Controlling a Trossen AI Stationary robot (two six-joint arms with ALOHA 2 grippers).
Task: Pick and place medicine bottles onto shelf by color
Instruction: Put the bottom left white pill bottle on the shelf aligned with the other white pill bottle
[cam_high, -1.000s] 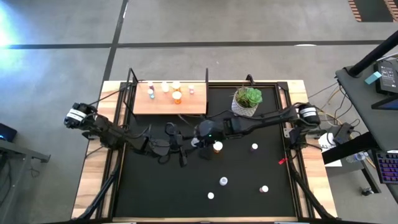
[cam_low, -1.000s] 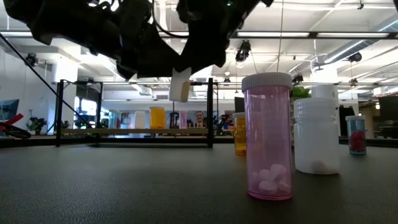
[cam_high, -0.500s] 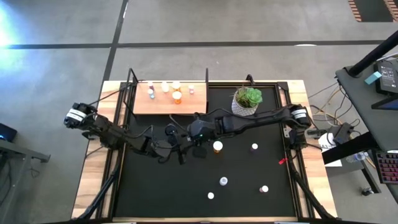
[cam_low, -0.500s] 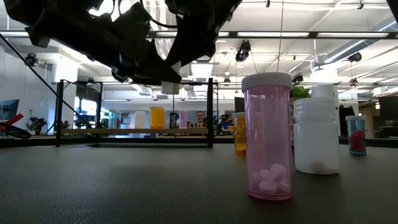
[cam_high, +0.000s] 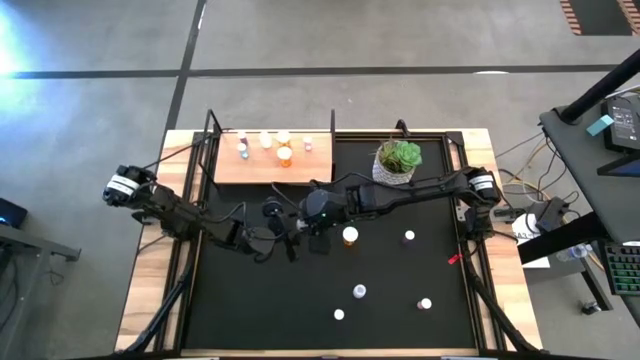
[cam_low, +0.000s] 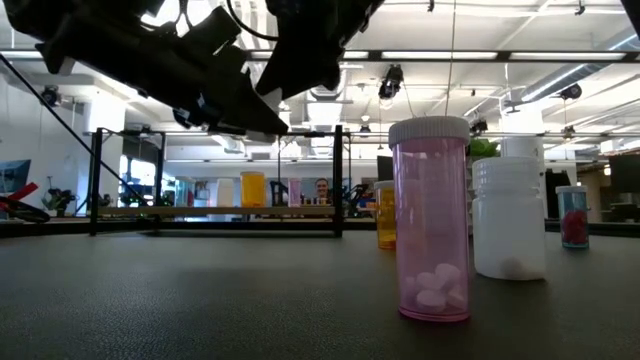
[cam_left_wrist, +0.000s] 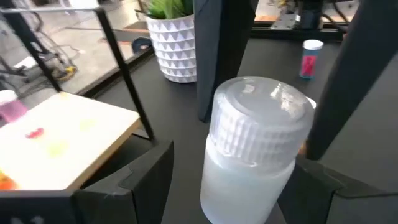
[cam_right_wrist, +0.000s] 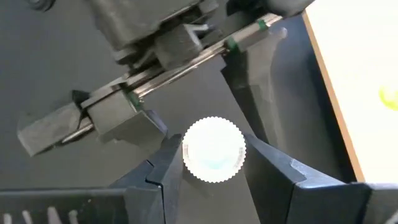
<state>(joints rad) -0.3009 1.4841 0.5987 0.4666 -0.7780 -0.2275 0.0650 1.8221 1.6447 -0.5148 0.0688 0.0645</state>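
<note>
- High view: my right gripper has slid a little further toward the left gripper. The two now meet over the black mat, just in front of the shelf. The arms cover the bottle they share, so I cannot pick it out here.
- Low view: a second ago a white bottle hung in plain sight below my arms. Now the dark bulk of both arms hides it, though the shelf beyond and the pink bottle up close show clearly.
- Left wrist view: the white bottle stands upright between my left fingers. They are spread either side of its body, with a dark gap on one side, so I judge they are not yet gripping.
- Right wrist view: my right fingers pinch the bottle's ribbed cap from above, touching it on both sides.
- What it means: this reads as a handover in mid-air. The bottle has been brought into the left's reach but still rides on the right's grip, off the mat and short of the shelf.
</note>
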